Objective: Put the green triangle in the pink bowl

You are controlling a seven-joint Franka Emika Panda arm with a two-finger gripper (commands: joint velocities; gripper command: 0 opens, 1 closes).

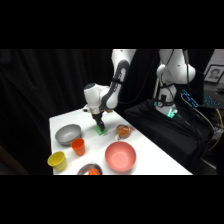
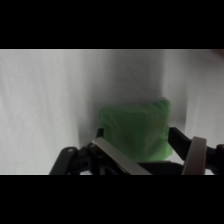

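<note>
Wrist view: small bright green wedge block (image 2: 135, 131) sits right between the claw (image 2: 142, 150) fingers, which flank it; can't tell if they're clamped yet. It's on the white counter (image 1: 65, 120), with the large salmon-pink plastic bowl (image 1: 120, 156) nearer the camera, to the side.

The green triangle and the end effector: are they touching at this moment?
Cannot tell. In the wrist view the green triangle sits between the fingers of the end effector, but no contact or gap shows plainly. The side view is no clearer.

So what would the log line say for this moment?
gripper: down at green triangle, fingers either side | pink bowl: empty | step: grasping
</note>
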